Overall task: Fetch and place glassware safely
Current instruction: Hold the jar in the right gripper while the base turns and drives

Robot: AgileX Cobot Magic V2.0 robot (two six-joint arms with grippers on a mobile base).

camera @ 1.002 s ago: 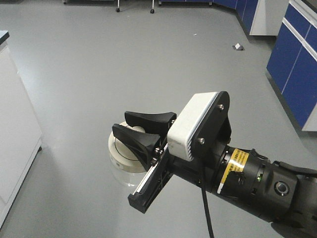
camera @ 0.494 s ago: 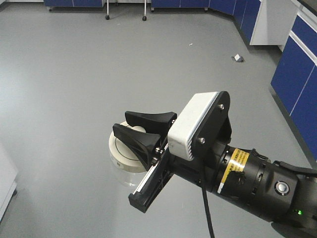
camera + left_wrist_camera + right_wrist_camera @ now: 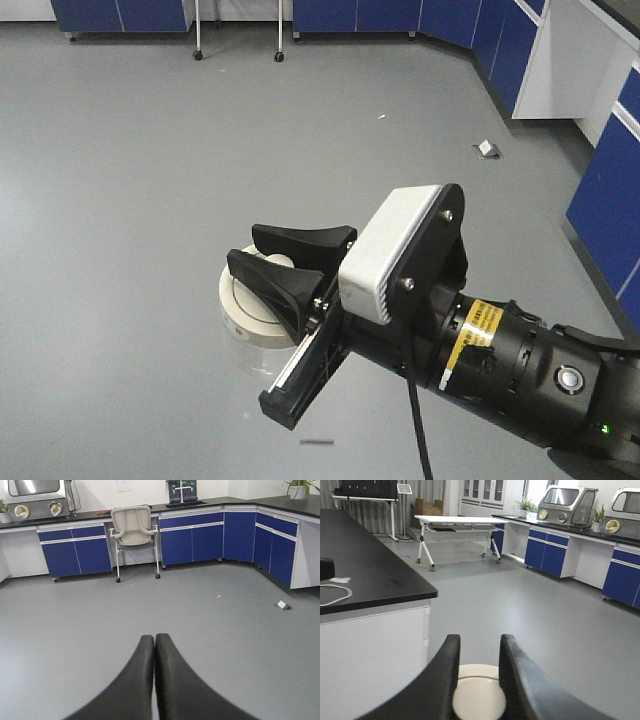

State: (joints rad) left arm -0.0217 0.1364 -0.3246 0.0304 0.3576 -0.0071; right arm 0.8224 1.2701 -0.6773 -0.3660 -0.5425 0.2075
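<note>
The right gripper (image 3: pixel 245 250) is clamped on the jar (image 3: pixel 238 325). Its two black fingers (image 3: pixel 300 240) pinch the raised centre of the cream lid (image 3: pixel 479 697). The clear glass body hangs directly beneath the fingertips, in the air above the grey floor (image 3: pixel 130 160), with nothing supporting it from below. The fetch stage is therefore judged complete. The left gripper (image 3: pixel 154 640) is fully closed, fingers pressed together, and holds nothing; only open floor and a run of blue cabinets (image 3: pixel 192 540) lie ahead of it. The placing stage is not yet done: no surface lies under the jar. In the right wrist view a black-topped counter (image 3: pixel 370 580) stands ahead and to the left of the right gripper, well apart from it; whether it is the destination cannot be told. Remaining work, as judged: bring the jar over a support, lower it until the base is seated, then release. The grip is on the lid alone, so the body could separate if the lid is loose.
</note>
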